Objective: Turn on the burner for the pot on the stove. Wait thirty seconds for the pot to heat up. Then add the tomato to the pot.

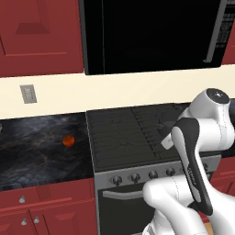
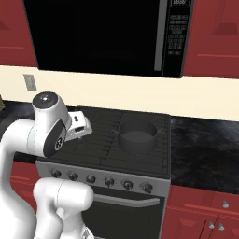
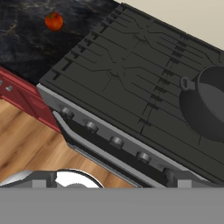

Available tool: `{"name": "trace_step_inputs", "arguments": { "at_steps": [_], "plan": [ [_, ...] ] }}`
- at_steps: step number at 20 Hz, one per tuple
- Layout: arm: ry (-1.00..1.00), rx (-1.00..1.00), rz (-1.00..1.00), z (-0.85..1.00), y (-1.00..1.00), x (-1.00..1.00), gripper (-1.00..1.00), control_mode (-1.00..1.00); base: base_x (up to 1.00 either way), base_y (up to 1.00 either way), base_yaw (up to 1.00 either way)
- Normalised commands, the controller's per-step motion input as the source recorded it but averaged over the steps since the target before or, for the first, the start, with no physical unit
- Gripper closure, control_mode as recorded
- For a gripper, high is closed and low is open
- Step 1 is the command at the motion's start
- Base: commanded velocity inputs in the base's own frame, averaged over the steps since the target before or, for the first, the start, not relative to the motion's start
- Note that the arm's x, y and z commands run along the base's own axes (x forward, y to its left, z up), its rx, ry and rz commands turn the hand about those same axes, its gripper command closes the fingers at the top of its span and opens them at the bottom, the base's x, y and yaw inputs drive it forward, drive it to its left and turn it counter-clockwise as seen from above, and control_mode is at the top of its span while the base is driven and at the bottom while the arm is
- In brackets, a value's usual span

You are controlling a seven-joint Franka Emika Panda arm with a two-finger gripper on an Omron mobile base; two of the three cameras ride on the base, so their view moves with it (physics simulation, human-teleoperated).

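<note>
Arm is raised over the stove (image 2: pixel 112 140), hand angled down at the front panel; jaws can't be made out in any view, so open or closed — can't tell. Pot (image 2: pixel 137 136) sits on the right-hand burner, tomato (image 1: pixel 69 140) on the dark counter (image 1: pixel 41 151) left of the stove, well apart from the pot. Step in hand looks like the burner knob. Pick from the knob row (image 3: pixel 116 141) the one that matches the pot's burner, probably toward the right end, approach square-on, close fully before twisting.
</note>
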Motion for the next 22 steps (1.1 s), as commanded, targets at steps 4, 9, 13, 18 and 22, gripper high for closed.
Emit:
{"name": "trace_step_inputs", "arguments": {
  "at_steps": [4, 9, 13, 18, 22],
  "plan": [
    [0.00, 0.00, 0.00, 0.00, 0.00, 0.00, -1.00, -1.00, 0.00, 0.00, 0.00],
    [0.00, 0.00, 0.00, 0.00, 0.00, 0.00, -1.00, -1.00, 0.00, 0.00, 0.00],
    [0.00, 0.00, 0.00, 0.00, 0.00, 0.00, -1.00, -1.00, 0.00, 0.00, 0.00],
    [0.00, 0.00, 0.00, 0.00, 0.00, 0.00, -1.00, -1.00, 0.00, 0.00, 0.00],
    [0.00, 0.00, 0.00, 0.00, 0.00, 0.00, -1.00, -1.00, 0.00, 0.00, 0.00]
  ]
}}
